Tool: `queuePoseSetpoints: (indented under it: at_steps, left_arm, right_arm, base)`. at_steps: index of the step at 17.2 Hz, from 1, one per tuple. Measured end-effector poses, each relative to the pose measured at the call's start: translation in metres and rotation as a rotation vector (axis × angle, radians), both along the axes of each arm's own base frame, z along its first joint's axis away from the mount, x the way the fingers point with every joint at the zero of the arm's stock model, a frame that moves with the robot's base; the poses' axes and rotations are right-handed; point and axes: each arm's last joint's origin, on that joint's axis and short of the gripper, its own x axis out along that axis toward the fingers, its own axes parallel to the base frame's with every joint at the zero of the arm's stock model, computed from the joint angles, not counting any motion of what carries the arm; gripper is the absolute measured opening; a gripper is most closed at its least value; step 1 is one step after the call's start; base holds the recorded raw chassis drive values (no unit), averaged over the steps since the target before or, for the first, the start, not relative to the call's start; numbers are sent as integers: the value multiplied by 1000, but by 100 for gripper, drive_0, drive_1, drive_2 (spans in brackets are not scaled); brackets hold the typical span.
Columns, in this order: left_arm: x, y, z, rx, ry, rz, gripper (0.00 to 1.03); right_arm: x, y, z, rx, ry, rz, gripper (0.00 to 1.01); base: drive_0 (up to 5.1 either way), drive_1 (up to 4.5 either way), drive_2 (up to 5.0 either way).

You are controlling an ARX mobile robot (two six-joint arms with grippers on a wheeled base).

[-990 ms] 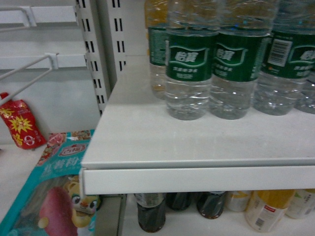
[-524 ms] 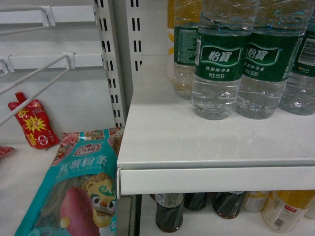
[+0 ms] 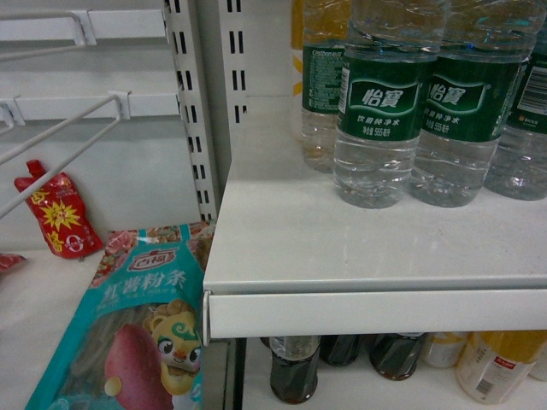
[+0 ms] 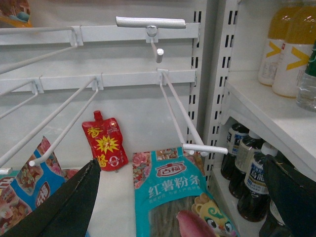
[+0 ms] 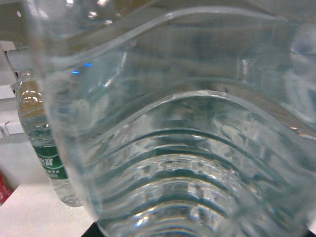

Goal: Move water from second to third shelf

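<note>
Several water bottles (image 3: 377, 111) with green labels stand in a row on the white shelf (image 3: 342, 248) at the upper right of the head view. One clear ribbed water bottle (image 5: 187, 148) fills the right wrist view, pressed close between the jaws, and it hides the fingers. Another water bottle (image 5: 47, 163) stands on the shelf to its left. My right gripper does not show in the head view. My left gripper (image 4: 182, 207) is open, its black fingers (image 4: 74, 207) wide apart over a teal food packet (image 4: 173, 192), holding nothing.
Dark cola bottles (image 3: 295, 367) and yellow drink bottles (image 3: 491, 363) stand on the shelf below. White wire hooks (image 4: 187, 113) jut out from the left bay. A red sauce pouch (image 3: 55, 218) and the teal packet (image 3: 137, 342) lie there. Slotted uprights (image 3: 214, 102) divide the bays.
The head view shifted between one second and half a second ago, so the shelf and bottles sit further right. Nothing has moved since then.
</note>
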Motion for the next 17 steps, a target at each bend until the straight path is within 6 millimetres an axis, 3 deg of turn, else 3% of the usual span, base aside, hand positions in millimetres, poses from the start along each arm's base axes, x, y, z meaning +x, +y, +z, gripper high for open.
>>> queuePoseSetpoints:
  at_steps: [7,17]
  left_arm:
    - [0,0,0,0,0,0,98]
    - [0,0,0,0,0,0,98]
  right_arm:
    - [21,6,-16,-25,175,29,40]
    - [54,3,-8,-30,214,10,40]
  base:
    - [0,0,0]
    - [0,0,0]
